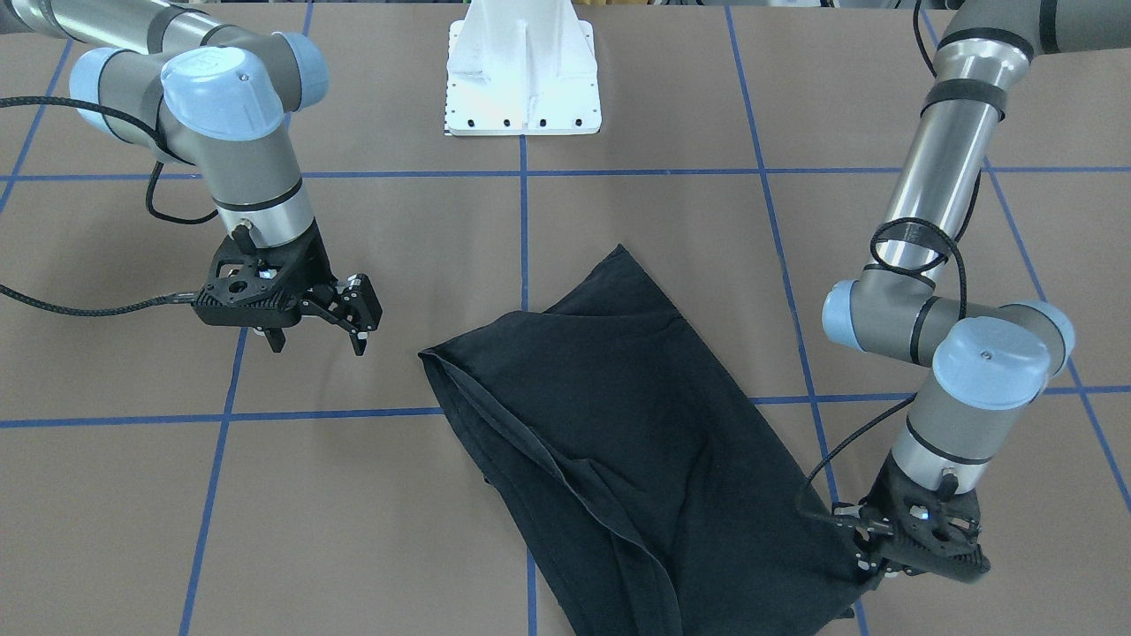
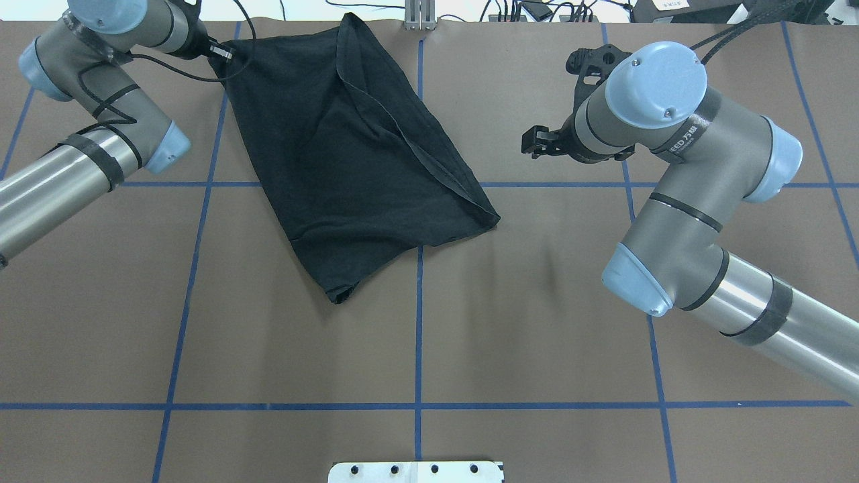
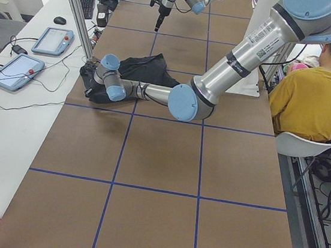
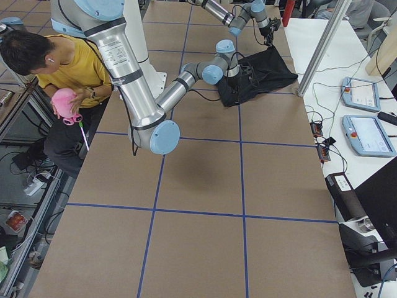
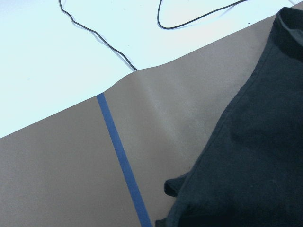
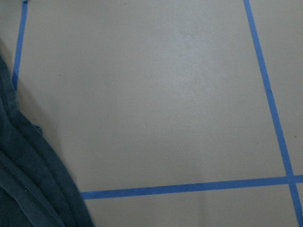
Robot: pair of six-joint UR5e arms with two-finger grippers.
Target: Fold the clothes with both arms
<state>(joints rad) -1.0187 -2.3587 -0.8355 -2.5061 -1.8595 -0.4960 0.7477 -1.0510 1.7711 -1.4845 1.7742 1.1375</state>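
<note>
The black T-shirt (image 1: 618,424) (image 2: 349,154) lies doubled over on the brown table, with a hemmed edge running diagonally across its top layer; no graphic shows. My left gripper (image 1: 868,576) (image 2: 216,55) is down at the shirt's far corner and shut on it, the cloth drawn to a point there. The left wrist view shows the shirt's edge (image 5: 255,156) curling up. My right gripper (image 1: 318,347) (image 2: 535,144) hangs open and holds nothing, above bare table a short way from the shirt's folded corner. The right wrist view catches only a hem (image 6: 23,179).
Blue tape lines grid the table. The white base pedestal (image 1: 523,79) (image 2: 416,471) stands at the robot's side. A seated person in yellow (image 3: 314,94) (image 4: 68,62) is beside the table. Tablets (image 3: 15,69) and cables lie on the white bench past the far edge.
</note>
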